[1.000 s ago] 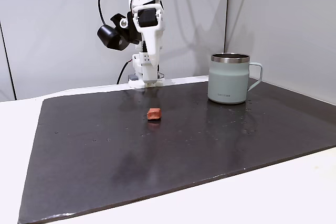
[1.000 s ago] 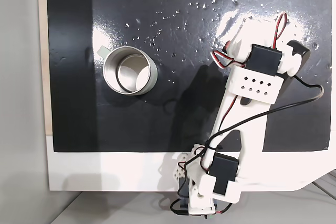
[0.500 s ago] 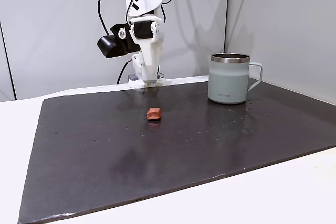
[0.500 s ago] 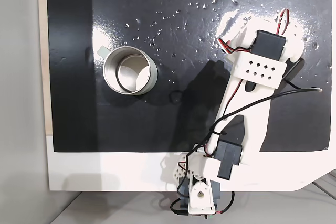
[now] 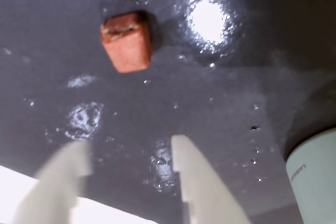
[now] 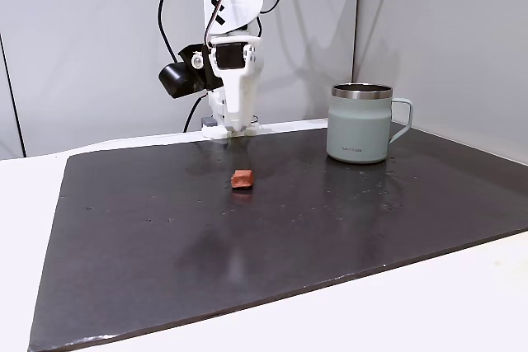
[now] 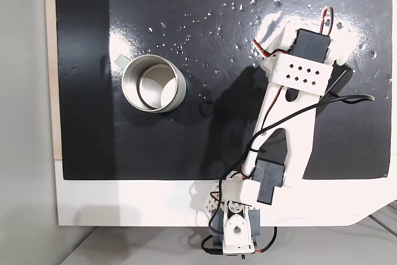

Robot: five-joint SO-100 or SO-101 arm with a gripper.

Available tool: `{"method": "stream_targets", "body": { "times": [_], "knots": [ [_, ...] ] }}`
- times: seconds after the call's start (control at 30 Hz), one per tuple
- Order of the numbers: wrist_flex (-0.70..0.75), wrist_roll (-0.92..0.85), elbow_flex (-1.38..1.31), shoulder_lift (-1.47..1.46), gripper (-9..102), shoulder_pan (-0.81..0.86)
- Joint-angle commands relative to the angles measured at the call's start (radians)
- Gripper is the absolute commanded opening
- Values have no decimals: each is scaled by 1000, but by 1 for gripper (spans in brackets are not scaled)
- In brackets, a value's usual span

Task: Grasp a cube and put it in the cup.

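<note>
Gripper (image 5: 131,153) hangs with jaws apart above the mat; cube (image 5: 126,42) lies free; cup (image 6: 360,122) lettering unreadable.

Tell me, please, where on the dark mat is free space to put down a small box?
In a fixed view, the mat is bare in front of the cube, toward the near edge, and between cube and cup. The back edge is crowded by the arm's base.

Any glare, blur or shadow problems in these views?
Wrist view: soft focus, a bright glare spot on the wet mat beside the cube, gripper fingers blurred. Side fixed view: sharp, evenly lit, cup crisp. Top-down fixed view: strong glare near the arm, which casts a dark shadow.
</note>
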Motion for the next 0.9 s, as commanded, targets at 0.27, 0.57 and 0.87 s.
{"method": "stream_targets", "body": {
  "times": [0.27, 0.57, 0.87],
  "knots": [
    [2, 0, -57, -44, 32, -5],
    [-51, -6, -37, -118, 32, -23],
    [-133, -6, 69, -130, 32, -37]
  ]
}}
